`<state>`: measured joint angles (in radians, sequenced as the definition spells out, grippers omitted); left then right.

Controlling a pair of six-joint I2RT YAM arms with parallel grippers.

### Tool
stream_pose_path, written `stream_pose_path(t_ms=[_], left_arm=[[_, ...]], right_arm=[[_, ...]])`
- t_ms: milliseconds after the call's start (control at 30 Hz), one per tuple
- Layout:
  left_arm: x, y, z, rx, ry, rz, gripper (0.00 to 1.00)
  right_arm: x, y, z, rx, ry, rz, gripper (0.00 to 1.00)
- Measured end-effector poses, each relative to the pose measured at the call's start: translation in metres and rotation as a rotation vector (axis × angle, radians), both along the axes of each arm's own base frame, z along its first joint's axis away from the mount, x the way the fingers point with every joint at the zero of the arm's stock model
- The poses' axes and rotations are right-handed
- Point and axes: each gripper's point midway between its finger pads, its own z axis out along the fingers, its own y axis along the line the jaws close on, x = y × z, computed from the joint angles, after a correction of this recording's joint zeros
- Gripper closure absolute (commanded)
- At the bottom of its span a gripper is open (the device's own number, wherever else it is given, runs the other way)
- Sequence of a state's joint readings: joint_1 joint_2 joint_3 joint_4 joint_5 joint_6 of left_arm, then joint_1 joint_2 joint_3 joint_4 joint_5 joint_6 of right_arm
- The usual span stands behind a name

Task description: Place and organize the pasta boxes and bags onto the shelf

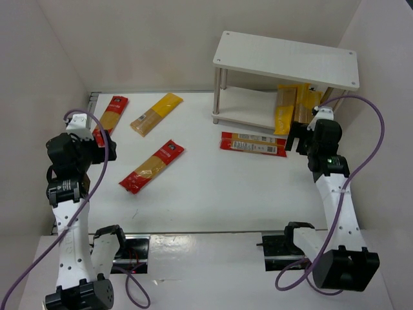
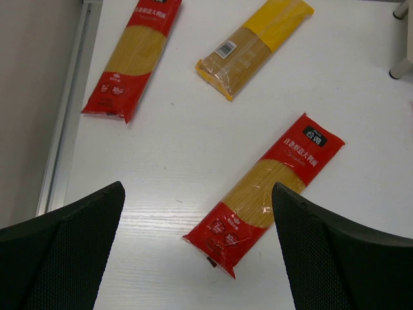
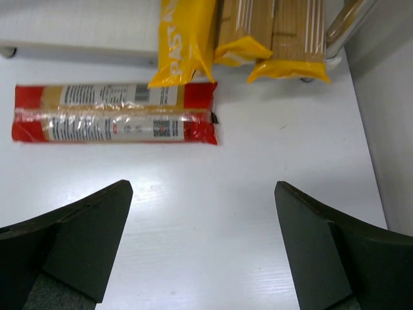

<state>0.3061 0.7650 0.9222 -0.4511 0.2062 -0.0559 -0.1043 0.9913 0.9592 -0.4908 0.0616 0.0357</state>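
Top external view: the shelf [image 1: 287, 58] stands at the far right of the table [image 1: 213, 200]. On its lower tier, at the right end, you find the yellow packs [image 1: 284, 111], lying front to back with their near ends past the tier's front edge. The right wrist view shows three of them side by side: one plain yellow with printed lettering, and two with clear windows over pale pasta. The red pack by the shelf [image 1: 253, 143] lies flat on the table, parallel to the shelf front and just ahead of it. The lettered yellow pack's near end reaches its far right corner.

Three more packs lie on the left half of the table, well apart from the shelf. The far-left red pack [image 1: 111, 116] lies near the table's left edge. The yellow-orange pack [image 1: 157, 114] lies to its right, on a diagonal. The middle red pack [image 1: 152, 166] lies nearer the arm bases, also on a diagonal.

The right gripper [image 1: 298, 137] hovers just right of the red pack by the shelf, in front of the shelf's right end. Its fingers stand wide apart and hold nothing.

The left gripper [image 1: 106, 150] hangs beside the far-left red pack. Its fingers also stand wide apart with nothing held. In the left wrist view, you see the middle red pack's near end between them, on the table.
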Motion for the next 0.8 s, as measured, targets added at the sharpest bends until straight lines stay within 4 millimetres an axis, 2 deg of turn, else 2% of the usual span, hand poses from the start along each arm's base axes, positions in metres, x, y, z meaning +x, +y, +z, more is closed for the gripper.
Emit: stream_pose_path(t_ms=[133, 233, 333, 500, 800], left_arm=[[-0.003, -0.001, -0.009, 0.001, 0.036, -0.025, 0.00], [-0.002, -0.001, -0.021, -0.003, 0.081, -0.042, 0.00], [-0.005, -0.002, -0.030, -0.009, 0.117, -0.052, 0.00], [-0.009, 0.000, -0.028, 0.015, 0.108, -0.056, 0.00], [-0.030, 0.006, -0.022, 0.055, 0.049, -0.043, 0.00]], right_arm=[[-0.021, -0.001, -0.002, -0.021, -0.003, 0.032, 0.01], [-0.024, -0.003, 0.004, -0.035, -0.021, 0.056, 0.01], [-0.022, -0.004, -0.002, -0.034, 0.000, 0.073, 0.01], [-0.025, -0.010, -0.014, -0.021, 0.048, 0.086, 0.01], [-0.031, -0.012, -0.005, -0.017, 0.008, 0.114, 0.01]])
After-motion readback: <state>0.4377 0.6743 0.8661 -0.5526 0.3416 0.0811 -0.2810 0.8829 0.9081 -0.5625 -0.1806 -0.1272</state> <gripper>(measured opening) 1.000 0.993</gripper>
